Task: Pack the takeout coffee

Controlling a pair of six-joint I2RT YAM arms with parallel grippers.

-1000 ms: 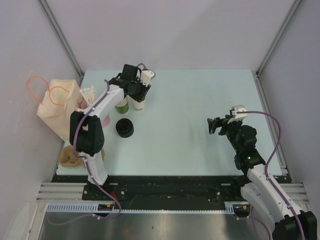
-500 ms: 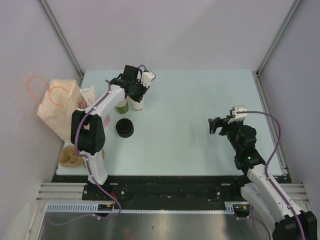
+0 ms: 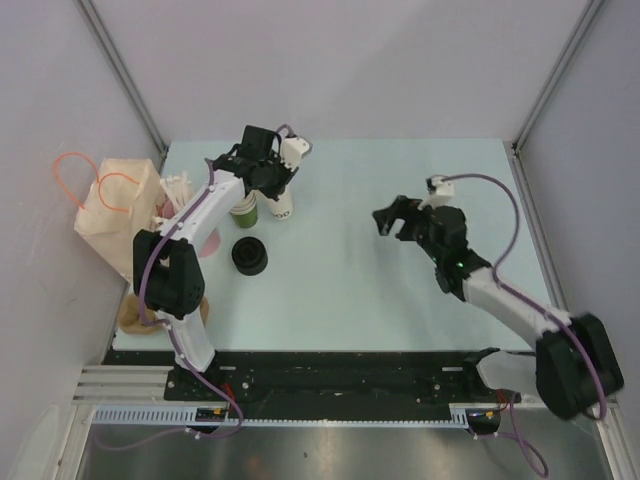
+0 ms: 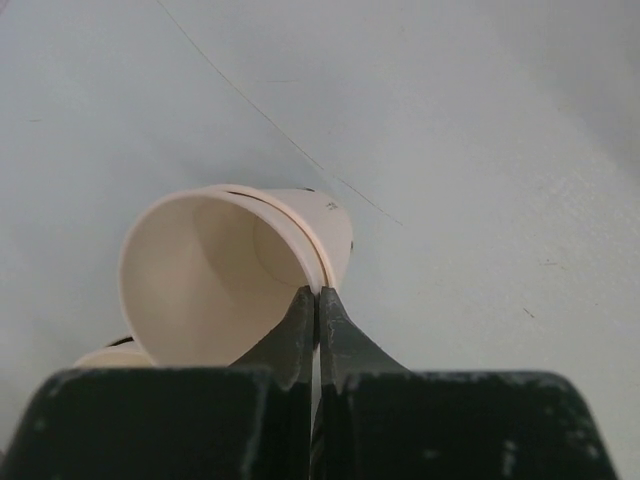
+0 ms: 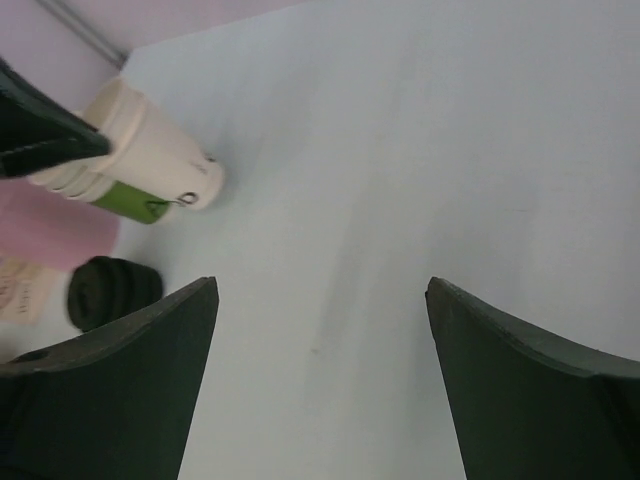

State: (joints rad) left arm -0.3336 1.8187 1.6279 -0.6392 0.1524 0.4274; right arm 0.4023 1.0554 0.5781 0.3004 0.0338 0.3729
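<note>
- Pale mint tabletop point(image 3: 380, 290), grey walls all round, seen from overhead: the left gripper point(image 3: 274, 190) is at the far-left end, right on top of the white-sided paper cup with dark print point(image 3: 281, 209). The green-sided paper cup point(image 3: 244, 212) stands just beside it, and the round black plastic lids point(image 3: 249, 256) are stacked near both, towards the bases. The right gripper point(image 3: 390, 219) is well apart at mid-table, so the left arm is clearly the nearer one.
- Left wrist view: the jaws are pressed together, pinching the white cup's rim (thin wall, so they look fully closed). The cup has no lid, and its long axis runs from the fingers down to the table.
- Right wrist view: the jaws are spread wide with nothing between them. Both cups sit off to the upper left.
</note>
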